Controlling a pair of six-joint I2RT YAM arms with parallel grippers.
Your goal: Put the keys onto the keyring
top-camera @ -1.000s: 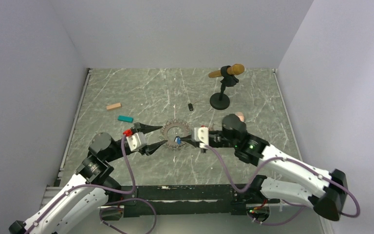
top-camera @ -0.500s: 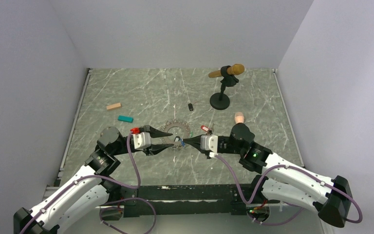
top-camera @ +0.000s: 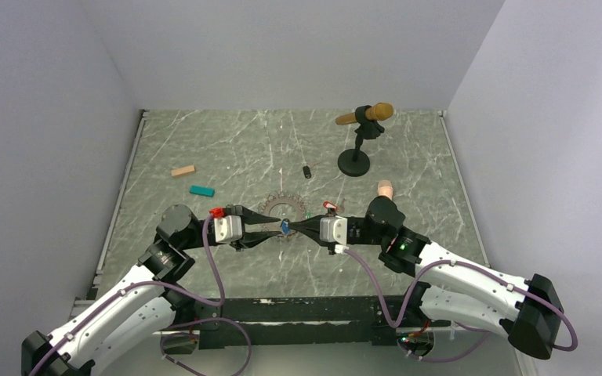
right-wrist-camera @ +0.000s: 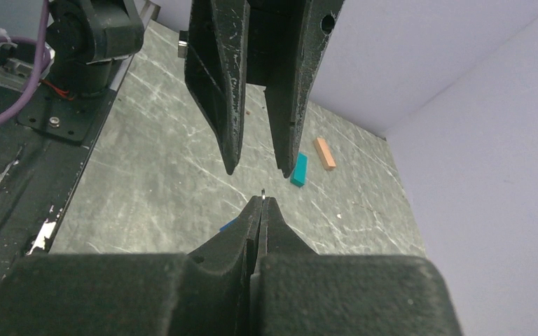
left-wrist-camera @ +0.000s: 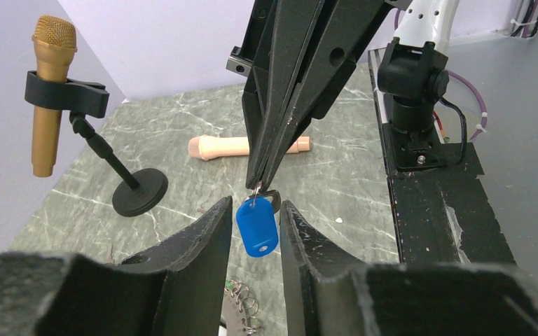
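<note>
- Two robot arms meet tip to tip over the middle of a grey marbled tabletop (top-camera: 227, 157).
- The right claw (left-wrist-camera: 257, 183) is closed. Its pointed tips pinch the small metal head of the blue key (left-wrist-camera: 257, 228), and the oblong blue tag hangs straight down from that pinch, clear of the tabletop.
- The left claw (left-wrist-camera: 256, 201) is partly open, with one finger on each side of the hanging tag. The left wrist view shows a narrow gap on both sides, so it holds nothing.
- The keyring (top-camera: 282, 208), a grey-brown ring with small wire loops round its rim, lies flat on the tabletop. From above, the blue key sits over the ring's near edge, between the two claws.
- The red key (top-camera: 329, 206) lies just beside the right wrist, a little apart from the keyring.
- The step in hand looks like bringing a second grip onto the blue key, so that it can then be worked onto the keyring.
- To do this well, the left claw should close squarely on the tag's side edges, low on the tag, leaving the metal head free.
- The right claw should keep its pinch until the left grip is firm.
- The tag hangs loose and is smooth plastic, so an off-centre squeeze could swing or twist it out from between the fingers.
</note>
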